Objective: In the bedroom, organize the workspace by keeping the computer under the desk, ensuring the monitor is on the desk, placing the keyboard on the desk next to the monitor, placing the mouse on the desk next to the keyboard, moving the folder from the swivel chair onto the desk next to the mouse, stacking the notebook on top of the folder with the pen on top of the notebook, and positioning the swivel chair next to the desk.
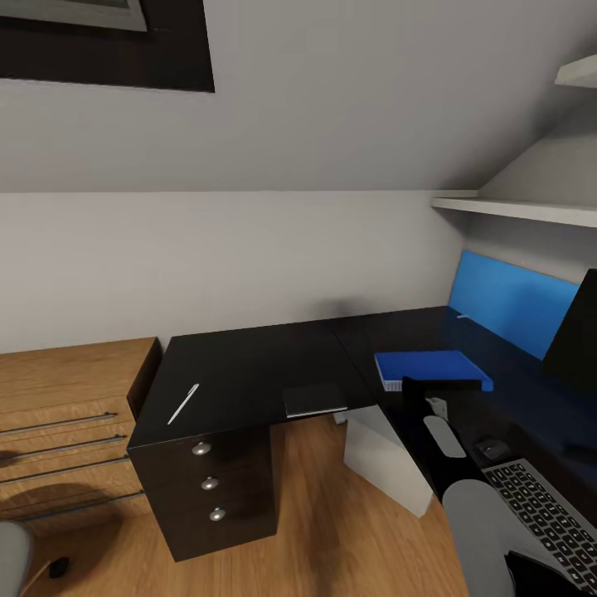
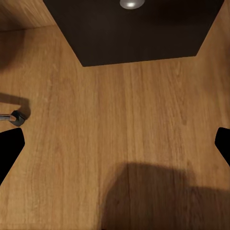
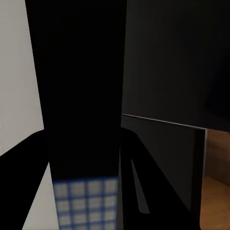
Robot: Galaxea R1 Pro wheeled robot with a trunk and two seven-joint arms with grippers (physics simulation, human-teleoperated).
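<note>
1. One large glossy black L-shaped desk (image 1: 249,365) stands in the corner of the room. It has three drawers, each with one round silver knob (image 1: 201,448), and one blue back panel (image 1: 510,300) on its right wing.
2. One thin white-silver pen (image 1: 182,404) lies on the left part of the desk top, alone and well apart from the other things.
3. One thin flat dark grey notebook (image 1: 315,399) lies at the front edge of the desk, near the inner corner.
4. One flat bright-blue folder (image 1: 427,366) with white page edges lies on the right wing of the desk, beside the notebook but not touching it.
5. One small black mouse (image 1: 492,448) lies on the desk just beside one keyboard (image 1: 543,514) with black keys in a grey frame. One black monitor (image 1: 575,332) stands behind them, cut by the picture edge.
6. One white-grey box-shaped computer (image 1: 385,456) stands on the wooden floor (image 1: 332,522) under the desk.
7. One light wooden drawer chest (image 1: 66,406) stands left of the desk.
8. The right arm (image 1: 473,506) reaches forward over the desk edge, near the folder and the keyboard. I cannot tell how far the right gripper is open; its wrist view is too dark.
9. In the left wrist view, the left gripper's dark fingers (image 2: 9,148) are wide apart and hold nothing, pointing down to the floor.
</note>
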